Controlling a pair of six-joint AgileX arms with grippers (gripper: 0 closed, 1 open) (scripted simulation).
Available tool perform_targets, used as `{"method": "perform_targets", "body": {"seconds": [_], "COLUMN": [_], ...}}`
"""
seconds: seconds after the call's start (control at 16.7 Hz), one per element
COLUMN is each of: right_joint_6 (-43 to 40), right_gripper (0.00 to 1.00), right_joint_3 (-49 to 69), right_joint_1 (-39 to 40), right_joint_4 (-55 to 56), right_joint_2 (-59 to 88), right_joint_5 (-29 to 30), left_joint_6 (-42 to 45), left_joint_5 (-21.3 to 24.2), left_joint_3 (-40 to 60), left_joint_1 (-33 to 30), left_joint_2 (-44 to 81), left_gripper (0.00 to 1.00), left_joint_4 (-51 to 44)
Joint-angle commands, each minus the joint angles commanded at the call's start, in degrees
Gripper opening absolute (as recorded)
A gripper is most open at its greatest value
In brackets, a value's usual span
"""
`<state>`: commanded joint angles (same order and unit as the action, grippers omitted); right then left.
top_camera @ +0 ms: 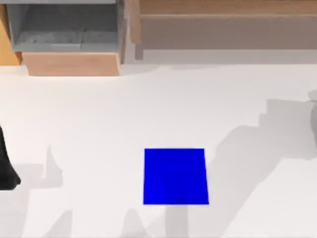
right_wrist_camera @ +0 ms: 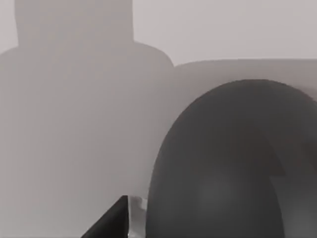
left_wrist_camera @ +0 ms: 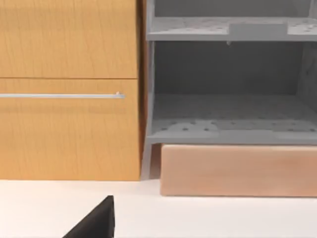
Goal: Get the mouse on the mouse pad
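Note:
The mouse pad is a flat blue square lying on the white table, a little right of centre and near the front. The mouse is a dark grey rounded body, seen very close in the right wrist view. A dark part of my right gripper sits just beside the mouse. At the far right edge of the top view is a grey shape, well to the right of the pad; I cannot tell whether it is the mouse. My left arm is parked at the table's left edge, far from the pad.
A wooden cabinet with a drawer handle stands at the back left. Beside it is a grey open shelf unit on a light wooden base. A long wooden ledge runs along the back right. White table surrounds the pad.

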<state>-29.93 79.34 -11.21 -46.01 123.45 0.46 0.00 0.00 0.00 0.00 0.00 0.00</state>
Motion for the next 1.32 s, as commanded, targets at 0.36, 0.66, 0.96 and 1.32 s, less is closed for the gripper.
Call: {"method": "perform_targets", "body": {"seconds": [0.36, 0.66, 0.96, 1.32], "right_joint_6": [0.0, 0.7, 0.5, 0.4], "right_gripper": [0.0, 0.0, 0.0, 0.0], "right_joint_3": [0.0, 2.6, 10.6, 14.9], "right_joint_1": [0.0, 0.0, 0.0, 0.1], "right_joint_4": [0.0, -4.3, -16.7, -22.6], "right_joint_2": [0.0, -3.6, -6.9, -9.3], "right_joint_5": [0.0, -1.2, -1.2, -1.2], "left_joint_6": [0.0, 0.0, 0.0, 0.0], "left_joint_5": [0.0, 0.0, 0.0, 0.0], "left_joint_3": [0.0, 0.0, 0.0, 0.0], "left_joint_1": [0.0, 0.0, 0.0, 0.0], "left_joint_2": [0.0, 0.0, 0.0, 0.0], "left_gripper": [1.0, 1.0, 1.0, 1.0], "left_joint_4": [0.0, 0.0, 0.0, 0.0]}}
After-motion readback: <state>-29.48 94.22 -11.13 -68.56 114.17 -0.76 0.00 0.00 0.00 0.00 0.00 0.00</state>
